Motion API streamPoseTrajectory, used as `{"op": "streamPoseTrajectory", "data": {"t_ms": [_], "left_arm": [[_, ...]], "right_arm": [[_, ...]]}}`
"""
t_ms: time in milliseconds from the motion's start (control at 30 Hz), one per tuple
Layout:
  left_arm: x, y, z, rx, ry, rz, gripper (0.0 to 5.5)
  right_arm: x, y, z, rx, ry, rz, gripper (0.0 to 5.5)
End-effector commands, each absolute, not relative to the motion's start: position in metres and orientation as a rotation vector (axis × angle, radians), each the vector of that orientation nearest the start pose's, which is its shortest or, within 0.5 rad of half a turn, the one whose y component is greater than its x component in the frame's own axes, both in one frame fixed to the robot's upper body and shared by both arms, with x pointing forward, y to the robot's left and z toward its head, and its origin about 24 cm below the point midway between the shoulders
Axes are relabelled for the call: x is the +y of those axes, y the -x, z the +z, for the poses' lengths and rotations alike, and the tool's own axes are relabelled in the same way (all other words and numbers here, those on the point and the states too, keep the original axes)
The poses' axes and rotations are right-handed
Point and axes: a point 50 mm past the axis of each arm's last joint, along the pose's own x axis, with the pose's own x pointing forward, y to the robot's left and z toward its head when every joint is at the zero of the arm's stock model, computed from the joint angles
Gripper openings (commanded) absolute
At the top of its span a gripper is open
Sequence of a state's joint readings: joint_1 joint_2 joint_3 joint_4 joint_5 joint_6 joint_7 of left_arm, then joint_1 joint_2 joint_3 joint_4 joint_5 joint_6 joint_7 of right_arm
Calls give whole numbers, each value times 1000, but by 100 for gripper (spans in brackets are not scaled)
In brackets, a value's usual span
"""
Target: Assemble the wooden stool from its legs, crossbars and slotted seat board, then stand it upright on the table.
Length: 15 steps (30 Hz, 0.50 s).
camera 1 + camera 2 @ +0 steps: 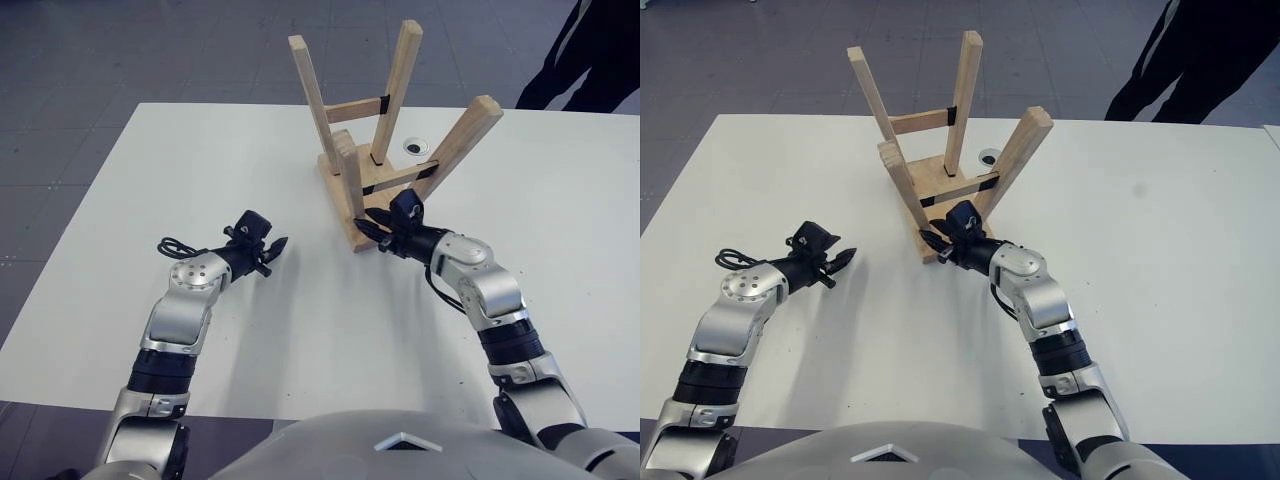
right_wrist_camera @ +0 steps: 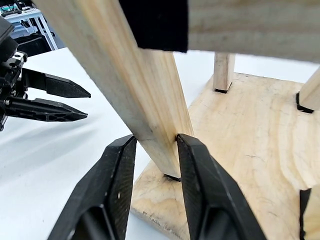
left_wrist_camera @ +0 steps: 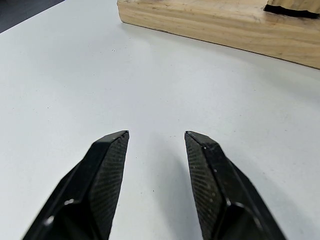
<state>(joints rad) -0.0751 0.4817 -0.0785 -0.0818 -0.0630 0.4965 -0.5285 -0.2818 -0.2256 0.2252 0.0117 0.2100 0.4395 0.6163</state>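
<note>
The wooden stool stands upside down on the white table [image 1: 200,160], seat board [image 1: 345,205] down and legs pointing up. Two crossbars [image 1: 355,108] join the legs. My right gripper [image 1: 372,228] is at the board's near corner, shut on the foot of the nearest leg [image 2: 145,90], one finger on each side where it enters the seat board [image 2: 250,135]. My left gripper [image 1: 275,248] hovers low over the table to the left of the stool, open, with nothing between its fingertips [image 3: 112,145]. The board's edge [image 3: 225,25] lies just beyond it.
A round cable hole [image 1: 413,147] sits in the table behind the stool. Bare tabletop stretches to the left, the right and the front of the stool. The table's far edge runs just behind the stool's legs.
</note>
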Motion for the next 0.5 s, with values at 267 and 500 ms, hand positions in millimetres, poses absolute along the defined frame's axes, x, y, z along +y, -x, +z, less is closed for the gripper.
{"op": "streamPoseTrajectory", "data": {"t_ms": [267, 500], "left_arm": [[209, -260, 48, 448, -359, -502, 209], [223, -253, 43, 501, -377, -503, 209]], "right_arm": [[-146, -199, 77, 391, 102, 1132, 113], [-239, -209, 66, 598, 304, 1040, 73]]}}
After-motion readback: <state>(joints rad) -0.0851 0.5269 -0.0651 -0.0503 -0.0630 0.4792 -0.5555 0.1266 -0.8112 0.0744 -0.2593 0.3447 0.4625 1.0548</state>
